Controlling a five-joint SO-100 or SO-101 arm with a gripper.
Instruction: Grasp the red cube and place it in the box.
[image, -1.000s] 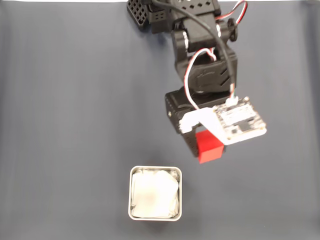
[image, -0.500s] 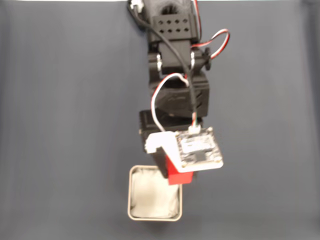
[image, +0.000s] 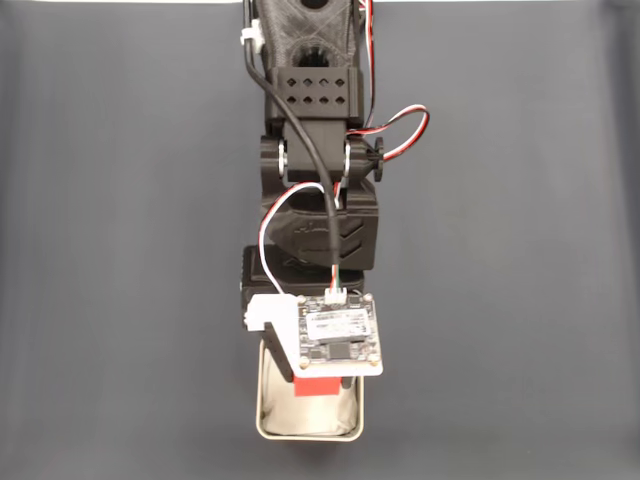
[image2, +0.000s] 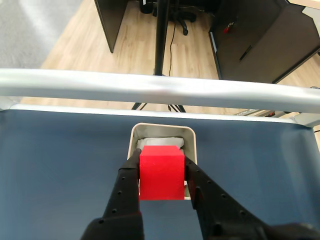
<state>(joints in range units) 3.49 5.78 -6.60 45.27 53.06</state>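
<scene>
red cube (image2: 161, 172) between jaws | above box (image2: 190, 137) | box on table (image: 120, 250)

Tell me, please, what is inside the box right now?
White padding lines the box. The red cube hangs above it in the pincer, hiding most of the lining, so anything beneath the cube cannot be seen.

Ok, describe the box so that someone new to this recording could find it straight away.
On the dark blue table, follow the black arm down to its end effector, which holds the red cube. Directly beneath sits the box: a small square tin with rounded corners, a pale metal rim and white padding inside, the one container on the table.
</scene>
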